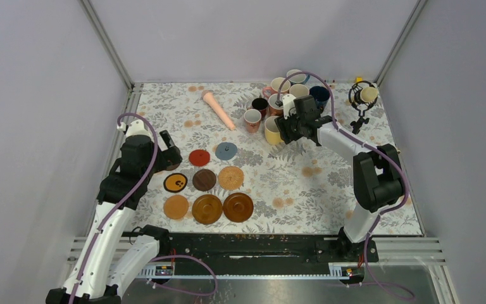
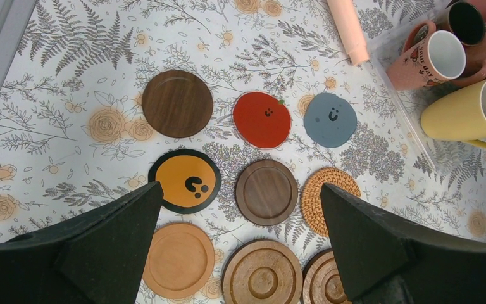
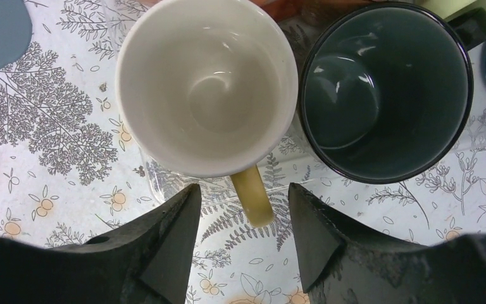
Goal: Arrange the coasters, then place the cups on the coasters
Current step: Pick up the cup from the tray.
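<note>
Nearest, nine thin round coasters [image 1: 207, 209] flat in rows on floral-print cloth [image 1: 304, 190]: smooth orange wood, ridged brown wood, tan woven rattan, matte red, grey-blue, black rimmed around yellow. Over them, left gripper [image 2: 240, 190], fingers spread wide, empty. Farther right, glazed handled ceramic cups [image 1: 252, 119] clustered; right gripper [image 3: 243, 187] part-spread, flanking the stubby handle of a white-lined yellow ceramic mug [image 3: 205, 85], not touching.
</note>
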